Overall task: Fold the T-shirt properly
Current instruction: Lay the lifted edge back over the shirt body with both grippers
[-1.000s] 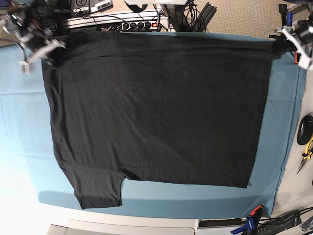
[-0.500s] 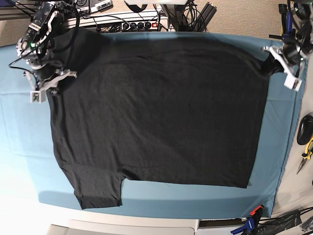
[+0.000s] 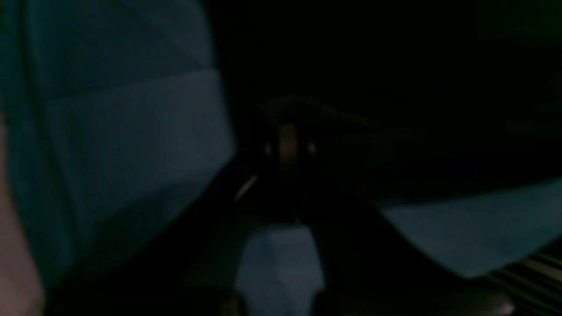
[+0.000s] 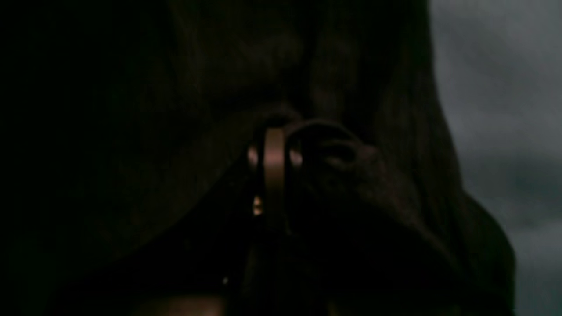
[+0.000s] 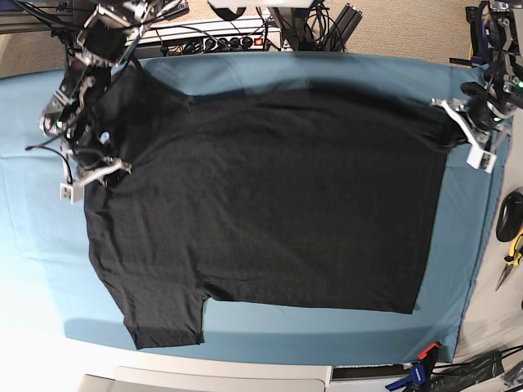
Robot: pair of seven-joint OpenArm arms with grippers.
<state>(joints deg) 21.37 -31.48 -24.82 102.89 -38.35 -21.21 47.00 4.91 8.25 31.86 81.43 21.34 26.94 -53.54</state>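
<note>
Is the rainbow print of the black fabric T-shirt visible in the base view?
No, the black fabric T-shirt shows only plain dark cloth there.

Base view evenly lit, corners bowed by wide-angle distortion. Both wrist views very dim, blurred, detail lost in shadow.

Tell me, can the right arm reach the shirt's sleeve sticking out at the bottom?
Probably not now: the right gripper is shut on the T-shirt edge, and the sleeve lies apart, nearer the front.
</note>
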